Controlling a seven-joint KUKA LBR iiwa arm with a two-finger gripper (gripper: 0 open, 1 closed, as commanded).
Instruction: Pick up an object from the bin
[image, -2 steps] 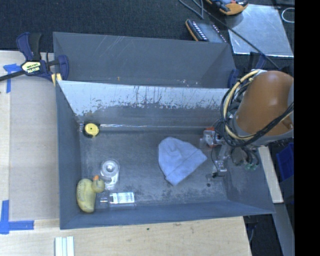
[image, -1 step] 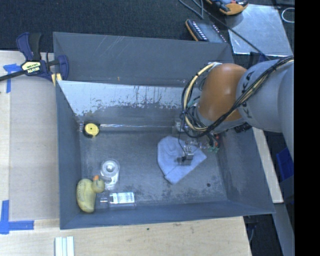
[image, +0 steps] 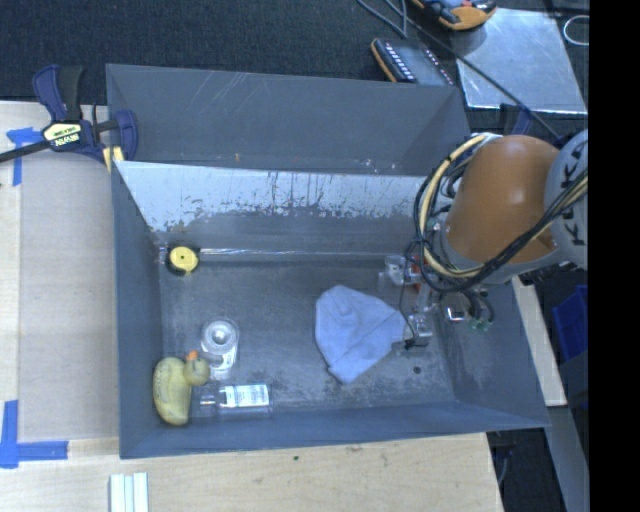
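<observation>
A yellow rubber duck (image: 172, 390) and clear plastic pieces (image: 219, 341) lie at the bin's (image: 300, 140) 8 o'clock, then a crumpled blue cloth (image: 352, 332) right of centre, with the gripper (image: 414, 338), its opening impossible to tell, at the cloth's 3 o'clock edge, and a small yellow disc (image: 182, 260) at 10 o'clock.

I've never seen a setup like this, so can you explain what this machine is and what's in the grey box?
This is one camera looking down into a grey metal bin. The orange-covered machine on the right is a robot arm, whose job is to pick one thing out. Its tool hangs low at the right edge of a crumpled light blue cloth; I can't tell whether it grips it. At the front left lie a yellow rubber duck, a clear plastic container and a small labelled item. A small yellow round thing sits at the back left.
</observation>
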